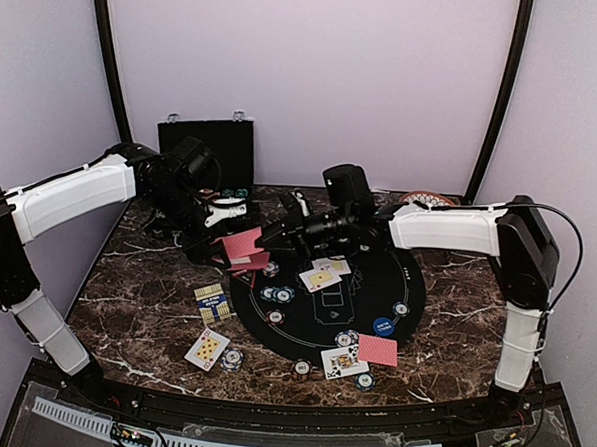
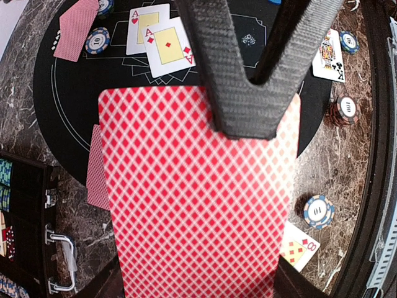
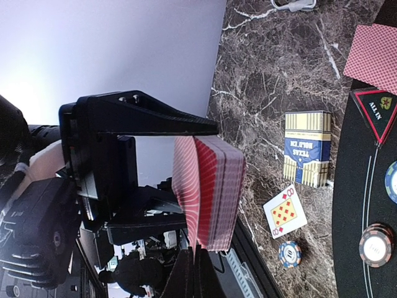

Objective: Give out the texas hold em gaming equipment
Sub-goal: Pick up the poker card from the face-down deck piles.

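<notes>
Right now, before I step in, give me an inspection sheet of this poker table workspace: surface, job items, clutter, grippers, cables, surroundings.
Surface: dark marble tabletop, black round felt mat centred.
Job's things: red-backed card deck held aloft; face-up cards, striped poker chips, blue round button disc scattered.
Clutter: yellow-and-blue card box, black hinged case, patterned plate.
Grippers: left gripper partly open, gripping deck; right gripper shut, apparently pinching its outer card.
Cables: black cable loops off right arm.
Surroundings: pale lilac walls, black frame poles.
</notes>
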Controlling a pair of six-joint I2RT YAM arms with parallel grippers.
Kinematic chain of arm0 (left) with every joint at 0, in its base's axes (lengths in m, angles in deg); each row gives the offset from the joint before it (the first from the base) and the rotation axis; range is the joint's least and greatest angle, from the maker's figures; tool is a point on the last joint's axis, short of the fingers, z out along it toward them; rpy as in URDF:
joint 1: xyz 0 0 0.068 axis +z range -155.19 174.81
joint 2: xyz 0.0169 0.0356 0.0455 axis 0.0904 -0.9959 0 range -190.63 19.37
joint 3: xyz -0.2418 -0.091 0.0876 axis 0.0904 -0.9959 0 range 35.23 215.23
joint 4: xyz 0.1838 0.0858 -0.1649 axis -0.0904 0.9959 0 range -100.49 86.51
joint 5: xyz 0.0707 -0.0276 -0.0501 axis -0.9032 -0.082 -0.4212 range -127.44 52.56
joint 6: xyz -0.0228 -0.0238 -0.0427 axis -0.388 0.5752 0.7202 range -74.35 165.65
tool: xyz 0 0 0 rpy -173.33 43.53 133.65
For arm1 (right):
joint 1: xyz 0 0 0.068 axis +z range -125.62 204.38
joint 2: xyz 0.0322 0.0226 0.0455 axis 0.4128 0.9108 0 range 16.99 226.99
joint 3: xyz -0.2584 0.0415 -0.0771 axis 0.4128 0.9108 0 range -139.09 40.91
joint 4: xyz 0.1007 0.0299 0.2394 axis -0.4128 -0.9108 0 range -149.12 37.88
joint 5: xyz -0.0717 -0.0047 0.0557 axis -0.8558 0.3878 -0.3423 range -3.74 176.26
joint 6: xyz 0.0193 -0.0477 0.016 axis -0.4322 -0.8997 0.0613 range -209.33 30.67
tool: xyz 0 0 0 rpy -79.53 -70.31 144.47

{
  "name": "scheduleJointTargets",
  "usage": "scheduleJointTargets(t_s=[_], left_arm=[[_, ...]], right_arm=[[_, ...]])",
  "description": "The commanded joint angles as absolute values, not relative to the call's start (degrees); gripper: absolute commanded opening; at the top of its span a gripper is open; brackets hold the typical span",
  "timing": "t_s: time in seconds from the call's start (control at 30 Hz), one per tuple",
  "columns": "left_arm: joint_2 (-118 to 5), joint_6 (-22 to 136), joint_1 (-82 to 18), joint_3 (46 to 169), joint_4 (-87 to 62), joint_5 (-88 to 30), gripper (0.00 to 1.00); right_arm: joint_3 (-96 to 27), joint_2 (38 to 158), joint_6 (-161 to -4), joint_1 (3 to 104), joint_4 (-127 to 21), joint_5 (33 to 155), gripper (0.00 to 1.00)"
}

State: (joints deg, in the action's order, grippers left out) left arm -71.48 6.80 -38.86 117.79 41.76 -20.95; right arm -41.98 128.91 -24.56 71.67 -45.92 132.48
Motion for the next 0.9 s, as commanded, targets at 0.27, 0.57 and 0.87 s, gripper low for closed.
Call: scheduleJointTargets(t_s=[0.27, 0.57, 0.87], left_arm=[[-69.71, 6.16, -38.64, 116.99, 42.29, -21.94, 0.00], [-69.54, 6.24, -38.67, 115.81, 41.64, -22.71, 0.00], [-70.07, 6.11, -38.66, 116.18, 41.84, -22.58, 0.00]], right_arm=[[-41.55, 122.39, -35.92, 67.79, -60.52, 128.73, 0.00], [-44.74, 116.49, -57.85, 63.34, -95.99, 104.58, 0.00], [-46.82, 115.07, -61.83, 63.24, -108.67, 80.53, 0.00]])
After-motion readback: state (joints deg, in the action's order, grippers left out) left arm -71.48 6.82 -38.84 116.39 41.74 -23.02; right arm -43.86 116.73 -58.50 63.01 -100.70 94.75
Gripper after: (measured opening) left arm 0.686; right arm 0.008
